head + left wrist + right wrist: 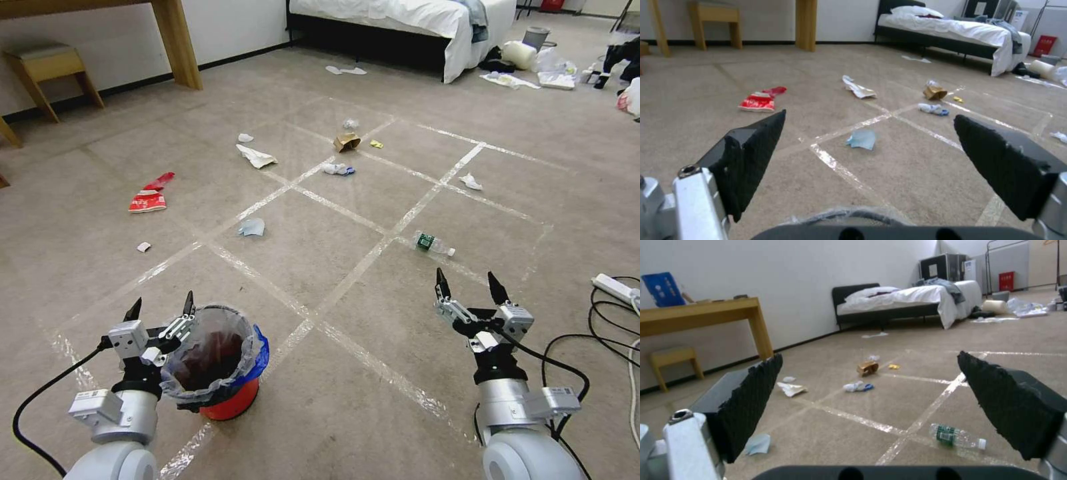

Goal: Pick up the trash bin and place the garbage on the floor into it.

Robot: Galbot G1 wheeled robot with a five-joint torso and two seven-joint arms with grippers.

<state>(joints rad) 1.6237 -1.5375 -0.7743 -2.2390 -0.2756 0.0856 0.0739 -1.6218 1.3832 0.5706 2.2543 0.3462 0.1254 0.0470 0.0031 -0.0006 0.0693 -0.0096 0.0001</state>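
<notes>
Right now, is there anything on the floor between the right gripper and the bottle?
No. In the head view, only bare carpet and a strip of tape lie between the open right gripper and the bottle.

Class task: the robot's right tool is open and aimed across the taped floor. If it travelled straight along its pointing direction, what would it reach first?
Most likely the bed or the wall behind it, well beyond the bottle on the carpet ahead of the right tool. In the right wrist view the bed sits between the open fingers, slightly off centre, so depth is uncertain.

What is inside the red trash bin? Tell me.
The trash bin holds a clear bag liner with a blue bag edge; no litter shows, but its bottom is dark and unclear.
</notes>
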